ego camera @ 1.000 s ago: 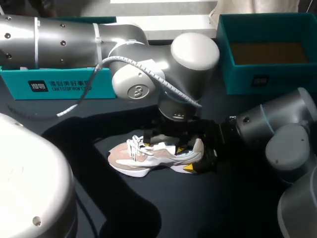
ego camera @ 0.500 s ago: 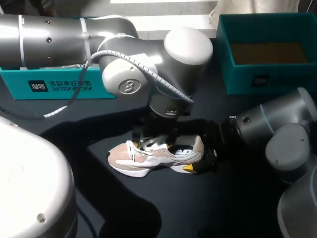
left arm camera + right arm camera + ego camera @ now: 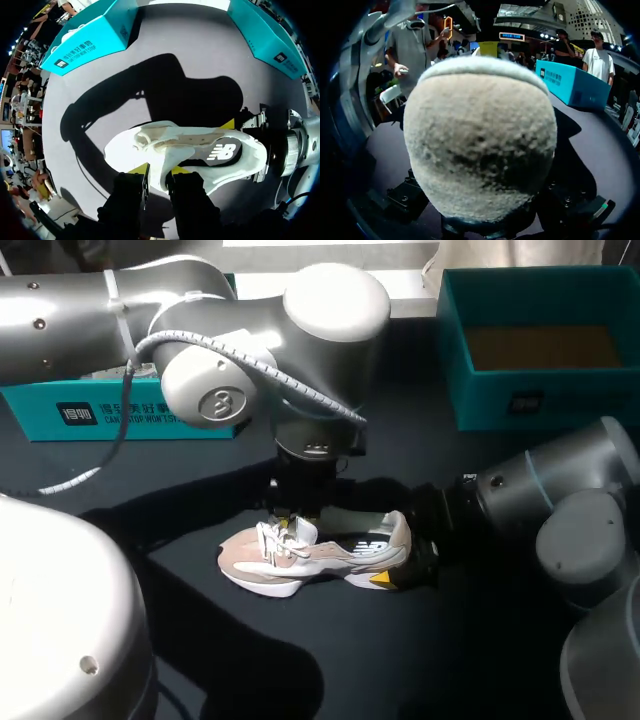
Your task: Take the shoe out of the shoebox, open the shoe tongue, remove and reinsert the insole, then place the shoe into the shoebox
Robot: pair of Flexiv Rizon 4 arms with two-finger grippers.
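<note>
A pink, beige and white shoe (image 3: 315,558) stands on its sole on the dark table, toe to the left. My left gripper (image 3: 291,523) comes down on it from above. In the left wrist view the left gripper (image 3: 158,174) is shut on the white shoe tongue (image 3: 159,161), one finger on each side. My right gripper (image 3: 412,554) reaches in from the right, its fingers wide apart on both sides of the heel (image 3: 480,135), which fills the right wrist view. The open teal shoebox (image 3: 540,390) stands at the back right.
A second teal box part (image 3: 120,412) with white print lies at the back left, behind my left arm. A loose cable (image 3: 70,480) hangs from the left arm over the table. Bare dark table (image 3: 330,660) extends in front of the shoe.
My left arm has moved left along the shoe, from its middle to the tongue. Its fingers have closed from wide open onto the tongue. The shoe and right arm kept still.
</note>
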